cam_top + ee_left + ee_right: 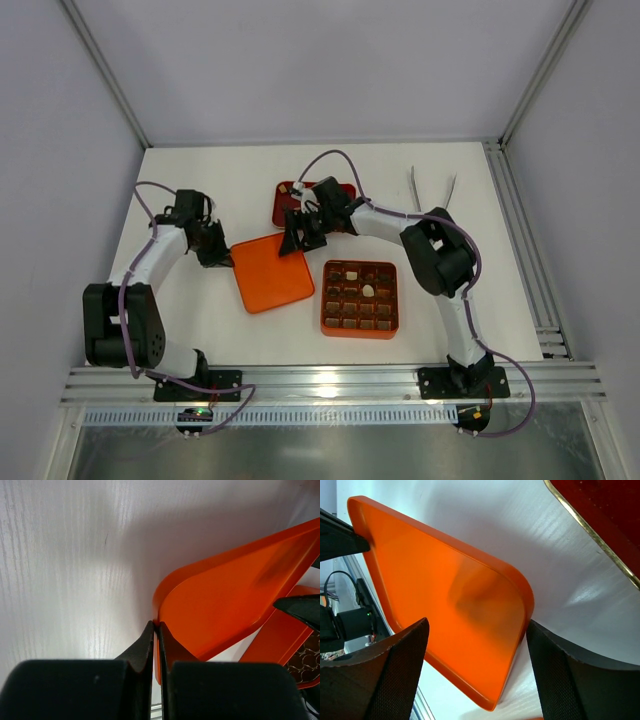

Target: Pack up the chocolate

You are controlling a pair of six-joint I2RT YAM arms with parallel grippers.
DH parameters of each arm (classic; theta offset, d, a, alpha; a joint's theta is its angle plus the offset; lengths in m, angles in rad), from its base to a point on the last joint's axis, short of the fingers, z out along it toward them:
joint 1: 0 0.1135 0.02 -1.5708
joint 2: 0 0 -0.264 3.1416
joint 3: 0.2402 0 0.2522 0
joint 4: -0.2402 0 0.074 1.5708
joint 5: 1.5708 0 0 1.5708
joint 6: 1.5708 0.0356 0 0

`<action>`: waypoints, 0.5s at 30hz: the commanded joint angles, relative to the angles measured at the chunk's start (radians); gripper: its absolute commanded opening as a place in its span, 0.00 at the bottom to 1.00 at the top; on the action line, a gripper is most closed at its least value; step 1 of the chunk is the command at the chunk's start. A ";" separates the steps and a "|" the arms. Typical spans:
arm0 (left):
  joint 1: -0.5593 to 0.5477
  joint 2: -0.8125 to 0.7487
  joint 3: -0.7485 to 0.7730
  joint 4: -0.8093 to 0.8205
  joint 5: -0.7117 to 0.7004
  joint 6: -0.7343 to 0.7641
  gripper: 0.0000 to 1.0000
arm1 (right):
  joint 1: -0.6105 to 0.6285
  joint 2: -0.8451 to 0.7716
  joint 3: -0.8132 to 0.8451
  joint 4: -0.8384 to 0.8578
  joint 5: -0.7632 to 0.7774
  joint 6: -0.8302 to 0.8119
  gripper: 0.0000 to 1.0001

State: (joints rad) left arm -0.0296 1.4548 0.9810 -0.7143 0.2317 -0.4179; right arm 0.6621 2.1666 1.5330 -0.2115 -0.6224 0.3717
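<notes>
Left gripper (215, 250) (156, 625): we see its fingers pinched narrow on the rim of the orange lid (272, 272) (225, 600), at the lid's corner nearest this hand.

Right gripper (297, 240) (477, 655): spread wide, gripping nothing. The lid's (445, 595) rounded far corner sits between its fingers (395, 675). We cannot tell whether either pad touches the rim.

Lid between the hands: it spans from one gripper to the other. The left hand is at one corner and the right hand is over the opposite side. In the right wrist view, a dark tip of the left gripper shows at the lid's far corner.

Chocolate (368, 290): it lies in the cells of the orange gridded box (360, 325), apart from both grippers. It is to the right of the right gripper and nearer the arm bases. We make out brown and tan pieces in many cells and one cream piece near the middle. The pieces lie about one to a cell.

Box and lid: the box stands just beside the lid's edge farthest from the left hand, with a narrow strip of table (200, 180) showing between them.

Dark red tray (290, 205) (605, 510): it is just behind the right gripper, partly hidden by it. A gold-coloured rim shows in the wrist view. We cannot read its contents.

Tweezers (432, 188): they lie well off to the right of both hands, beyond the right arm's elbow.
</notes>
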 commanded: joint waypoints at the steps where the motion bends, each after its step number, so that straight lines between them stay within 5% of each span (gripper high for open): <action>1: 0.008 -0.045 -0.002 0.032 0.024 -0.015 0.00 | 0.005 -0.014 -0.008 0.084 -0.065 0.032 0.79; 15: 0.010 -0.054 0.035 0.026 0.043 -0.027 0.00 | 0.004 -0.099 -0.014 0.145 -0.160 0.114 0.55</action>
State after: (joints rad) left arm -0.0231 1.4437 0.9802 -0.7124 0.2287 -0.4210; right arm 0.6590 2.1616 1.5158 -0.1390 -0.7170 0.4488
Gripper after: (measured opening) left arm 0.005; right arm 0.565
